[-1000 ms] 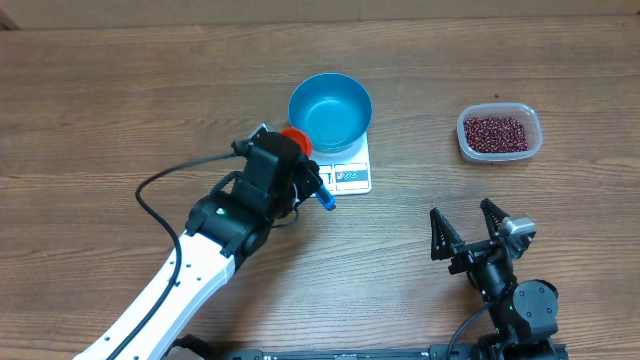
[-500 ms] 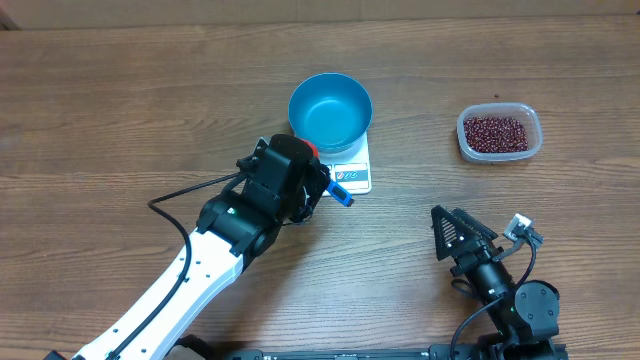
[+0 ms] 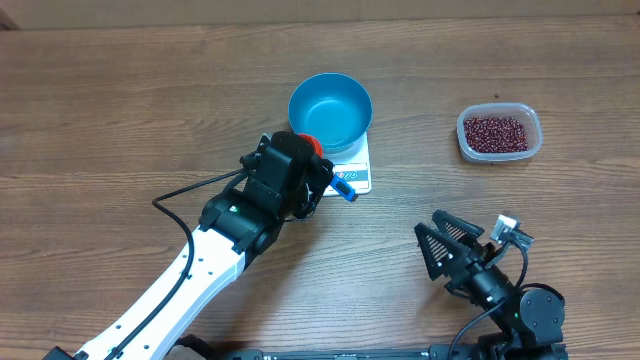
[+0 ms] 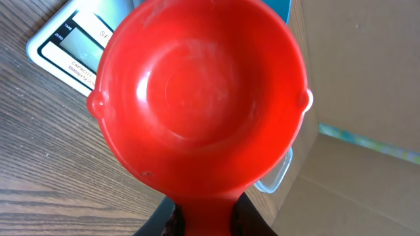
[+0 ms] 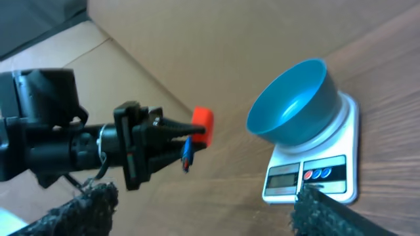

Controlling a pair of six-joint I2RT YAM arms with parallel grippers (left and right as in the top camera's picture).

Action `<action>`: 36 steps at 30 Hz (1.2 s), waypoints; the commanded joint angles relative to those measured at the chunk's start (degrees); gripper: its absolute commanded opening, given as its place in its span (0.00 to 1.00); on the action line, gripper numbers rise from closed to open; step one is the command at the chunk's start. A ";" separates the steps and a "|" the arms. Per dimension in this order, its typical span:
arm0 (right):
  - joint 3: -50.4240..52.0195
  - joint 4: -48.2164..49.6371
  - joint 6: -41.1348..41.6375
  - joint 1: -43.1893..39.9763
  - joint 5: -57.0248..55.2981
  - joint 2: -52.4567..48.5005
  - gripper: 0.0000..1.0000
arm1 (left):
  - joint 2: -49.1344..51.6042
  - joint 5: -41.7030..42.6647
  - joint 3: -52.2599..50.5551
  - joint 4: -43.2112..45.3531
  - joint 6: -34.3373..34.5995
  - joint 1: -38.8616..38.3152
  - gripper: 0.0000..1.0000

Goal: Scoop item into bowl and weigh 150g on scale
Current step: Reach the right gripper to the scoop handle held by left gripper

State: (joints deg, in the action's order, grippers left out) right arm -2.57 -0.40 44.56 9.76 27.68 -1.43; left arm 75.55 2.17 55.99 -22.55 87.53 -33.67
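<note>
The blue bowl (image 3: 330, 110) stands on the white scale (image 3: 352, 178) at mid-table and holds nothing that I can see. My left gripper (image 3: 306, 163) is shut on the handle of a red scoop (image 3: 313, 146) at the scale's left front corner, beside the bowl. In the left wrist view the scoop (image 4: 200, 98) is empty and the gripper (image 4: 203, 219) pinches its handle. The red-brown beans (image 3: 497, 131) lie in a clear tub (image 3: 536, 142) at the right. My right gripper (image 3: 452, 252) stands open near the front edge, holding nothing, its black fingers (image 5: 85, 206) wide apart.
The right wrist view looks across the wooden table at the bowl (image 5: 292, 101), the scale (image 5: 328, 174) and the left gripper with the scoop (image 5: 202, 122). A black cable (image 3: 175, 195) loops off the left arm. A cardboard wall (image 5: 216, 46) stands behind the table.
The left arm has carried the scoop a little to the right, closer to the scale. The right gripper has swung to face left, and its fingers have come slightly together.
</note>
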 commanded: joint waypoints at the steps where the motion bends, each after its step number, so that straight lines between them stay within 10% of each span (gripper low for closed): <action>1: -3.13 0.37 -5.60 0.13 3.39 -3.54 0.86 | 0.33 0.33 1.25 0.42 0.79 -0.15 0.04; 19: -25.31 3.93 -22.56 15.41 1.25 -50.12 0.86 | 0.33 0.39 1.25 0.48 0.74 -0.11 0.04; 36: -27.98 23.10 -15.61 19.06 2.56 -69.02 0.51 | 0.33 0.35 1.25 0.48 0.79 -0.11 0.05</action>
State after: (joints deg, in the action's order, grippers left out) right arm -29.21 21.47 28.16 27.49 30.20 -70.04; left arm 75.55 2.37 55.99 -22.26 87.61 -33.67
